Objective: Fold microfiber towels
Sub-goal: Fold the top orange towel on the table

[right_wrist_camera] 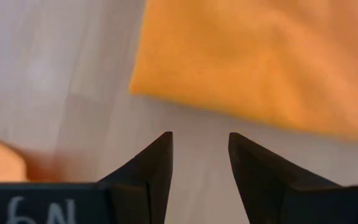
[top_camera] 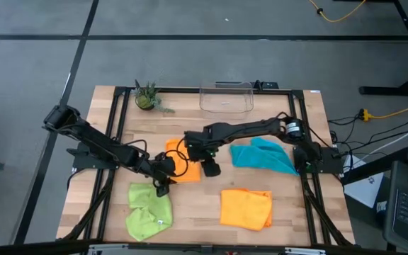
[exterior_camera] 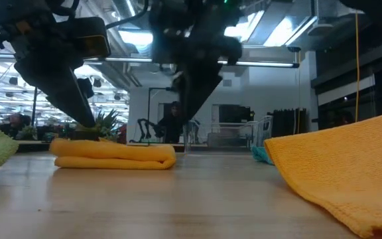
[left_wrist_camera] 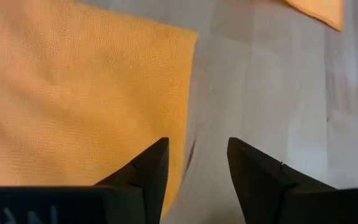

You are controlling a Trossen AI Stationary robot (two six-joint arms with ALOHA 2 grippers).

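Between your two grippers, mid-table, lies the folded orange microfiber towel (top_camera: 181,164): light, limp, slightly grippy. The left gripper (top_camera: 162,185) hangs at its near edge and the right gripper (top_camera: 210,168) just beside it, both with jaws parted and empty. Pinch a corner or hem; it will sag.

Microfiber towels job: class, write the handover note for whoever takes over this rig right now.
Left gripper: open, empty, at the near left edge of the folded orange towel.
Right gripper: open, empty, just right of that towel.
Done: that orange towel lies folded mid-table.
Left: lime green towel front left, second orange towel front right and teal towel at right all look loose or rumpled.
Clear bin at the back, apparently empty.
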